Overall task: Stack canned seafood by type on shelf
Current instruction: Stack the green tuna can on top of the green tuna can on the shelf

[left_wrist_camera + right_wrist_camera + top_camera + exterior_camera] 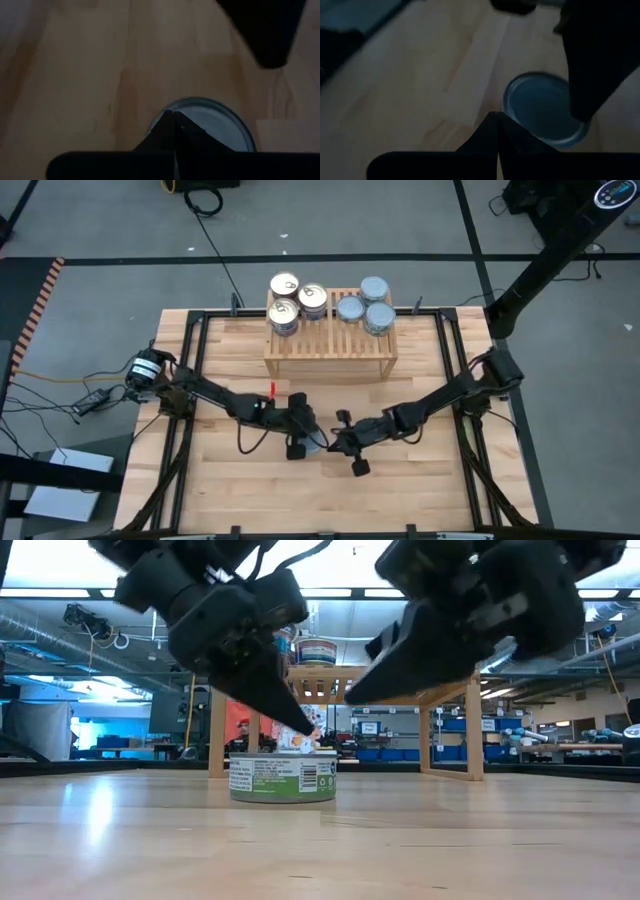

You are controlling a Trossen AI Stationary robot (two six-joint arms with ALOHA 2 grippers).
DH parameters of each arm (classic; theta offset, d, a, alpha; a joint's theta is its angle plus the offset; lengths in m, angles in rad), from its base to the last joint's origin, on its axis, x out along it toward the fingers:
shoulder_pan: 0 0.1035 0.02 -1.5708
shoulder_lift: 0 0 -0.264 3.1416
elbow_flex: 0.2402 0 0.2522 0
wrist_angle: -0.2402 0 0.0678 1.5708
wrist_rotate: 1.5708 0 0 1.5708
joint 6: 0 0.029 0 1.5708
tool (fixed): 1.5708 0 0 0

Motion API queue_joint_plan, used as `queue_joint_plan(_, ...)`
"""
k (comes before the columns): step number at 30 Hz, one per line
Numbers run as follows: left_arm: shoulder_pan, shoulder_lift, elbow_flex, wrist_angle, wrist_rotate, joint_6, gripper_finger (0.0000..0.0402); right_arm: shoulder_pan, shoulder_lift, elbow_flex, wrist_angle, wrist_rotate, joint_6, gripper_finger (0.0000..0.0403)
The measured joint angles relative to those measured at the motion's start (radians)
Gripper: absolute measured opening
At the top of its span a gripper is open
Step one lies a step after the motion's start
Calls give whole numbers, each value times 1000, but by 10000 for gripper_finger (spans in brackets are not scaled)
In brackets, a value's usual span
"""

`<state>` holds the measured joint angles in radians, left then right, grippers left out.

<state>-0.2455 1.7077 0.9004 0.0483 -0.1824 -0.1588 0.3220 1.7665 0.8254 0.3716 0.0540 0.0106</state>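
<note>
One tin (283,777) with a silver top (210,122) and a green-white label stands upright on the plank table, in front of the shelf (330,348). On the shelf's slatted top stand gold-topped tins (284,284) at the left and silver-topped tins (373,288) at the right. My left gripper (314,732) is shut and slants down to just above the table tin's top near its right rim. My right gripper (350,698) is shut and hangs just right of the tin and above it, clear of it. My left gripper's shut fingertips (172,116) slant down from the table's left side over the tin's lid (200,120). In the low view the tip ends a little above the lid. The tin stands flat on the table.
Black frame rails (190,380) run along the table's left and right sides. A small red object (272,388) sticks up from my left arm, just in front of the shelf's left leg. Cables (95,398) lie off the table's left edge. Bare planks (320,500) stretch toward the near edge.
</note>
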Motion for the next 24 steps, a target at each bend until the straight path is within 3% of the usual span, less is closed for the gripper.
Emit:
queue_joint_plan(10, -1, -21, -178, 314, -20, 2, 0, 12, 82, 111, -131, 28, -13, 9)
queue_joint_plan(17, 16, -61, -241, 313, -91, 15, 1, 9, 92, 113, -118, 0, -10, 9)
queue_joint_plan(24, 79, -62, -191, 151, 120, -135, 26, -4, 100, 113, -104, 4, -11, 9)
